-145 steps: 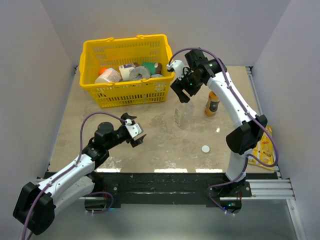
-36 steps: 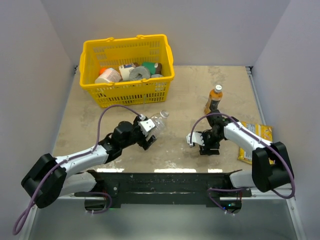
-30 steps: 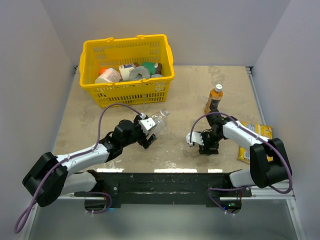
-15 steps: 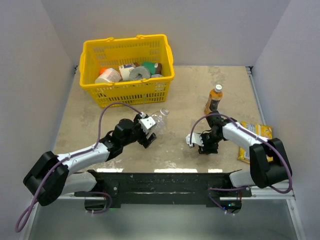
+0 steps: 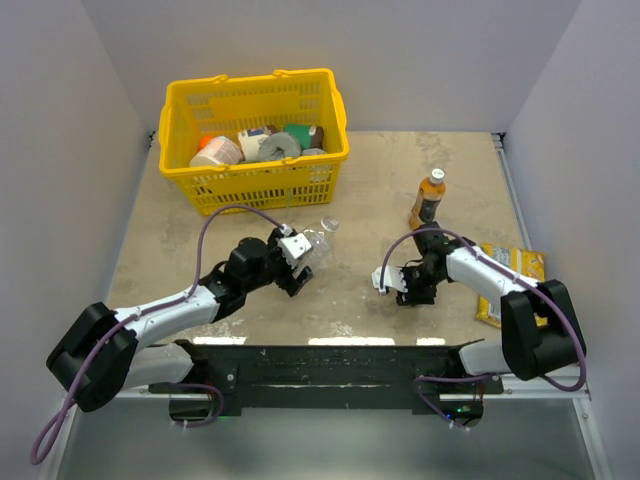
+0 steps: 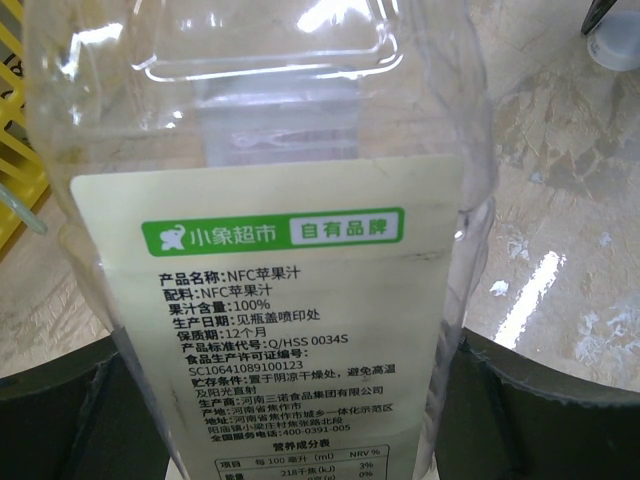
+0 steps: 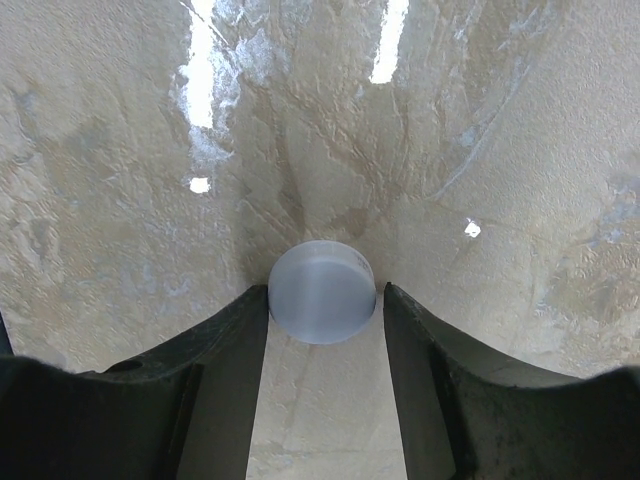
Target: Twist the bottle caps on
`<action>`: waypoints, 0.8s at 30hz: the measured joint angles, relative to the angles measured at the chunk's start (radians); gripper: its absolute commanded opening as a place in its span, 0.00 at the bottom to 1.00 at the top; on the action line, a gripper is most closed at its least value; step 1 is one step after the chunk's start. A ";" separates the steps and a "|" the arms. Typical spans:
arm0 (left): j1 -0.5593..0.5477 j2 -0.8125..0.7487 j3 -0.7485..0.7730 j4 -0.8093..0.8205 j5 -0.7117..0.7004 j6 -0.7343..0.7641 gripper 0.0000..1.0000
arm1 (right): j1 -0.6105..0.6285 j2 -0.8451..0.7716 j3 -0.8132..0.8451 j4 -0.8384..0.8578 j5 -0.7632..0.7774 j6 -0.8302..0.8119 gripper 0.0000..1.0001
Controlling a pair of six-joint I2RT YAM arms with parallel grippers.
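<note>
Top external shows us the two arms stretched out from the near edge of the table [image 5: 380,190]. Nearest on the right, the right gripper [image 5: 404,287] sits low over the tabletop. In the right wrist view its two dark fingers [image 7: 215,370] stand one on each side of a white cap [image 7: 322,292], still closing and not yet clamped on the cap. The cap rests on the table. Just to the right of that arm lies a yellow snack packet [image 5: 512,285].

A little farther in on the left, the left gripper [image 5: 298,265] grasps the clear bottle [image 5: 314,243]. The bottle is tilted, its open neck pointing away to the far right. In the left wrist view its white printed label [image 6: 300,330] fills the frame, with the gripper's pads [image 6: 540,410] against the bottle's sides.

Beyond the right gripper and well apart from it, the orange bottle [image 5: 427,203] stands upright. Farthest back sits a yellow basket [image 5: 250,82] holding assorted items.
</note>
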 measured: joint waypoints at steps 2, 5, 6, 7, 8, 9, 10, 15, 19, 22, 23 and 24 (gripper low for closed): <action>0.000 0.000 0.000 0.001 0.001 0.000 0.00 | 0.000 0.000 0.000 0.002 -0.001 0.002 0.38; 0.000 0.000 0.000 0.001 0.002 0.000 0.00 | 0.000 -0.003 0.003 -0.009 -0.017 0.010 0.28; 0.000 0.000 0.000 0.001 0.003 0.003 0.00 | 0.000 -0.008 0.013 -0.027 -0.023 0.021 0.25; 0.000 0.000 0.000 0.001 0.008 0.011 0.00 | 0.000 -0.013 0.037 -0.055 -0.040 0.047 0.22; 0.000 0.000 -0.001 0.002 0.015 0.024 0.00 | 0.000 -0.020 0.075 -0.082 -0.061 0.076 0.17; 0.000 -0.002 -0.003 0.003 0.023 0.035 0.00 | 0.000 -0.027 0.123 -0.102 -0.082 0.110 0.15; 0.000 -0.005 -0.009 0.005 0.034 0.053 0.00 | 0.000 -0.032 0.185 -0.125 -0.109 0.154 0.13; 0.000 -0.030 -0.053 -0.008 0.085 0.152 0.00 | 0.003 -0.042 0.542 -0.150 -0.261 0.404 0.12; 0.000 -0.041 -0.053 -0.024 0.118 0.216 0.00 | 0.039 -0.080 0.645 -0.119 -0.327 0.567 0.13; 0.000 -0.048 -0.046 -0.040 0.140 0.255 0.00 | 0.105 -0.081 0.668 -0.103 -0.348 0.649 0.14; 0.000 -0.049 -0.041 -0.046 0.146 0.264 0.00 | 0.132 -0.073 0.674 -0.100 -0.355 0.671 0.14; 0.000 -0.050 -0.036 -0.050 0.152 0.273 0.00 | 0.156 -0.063 0.680 -0.097 -0.360 0.690 0.14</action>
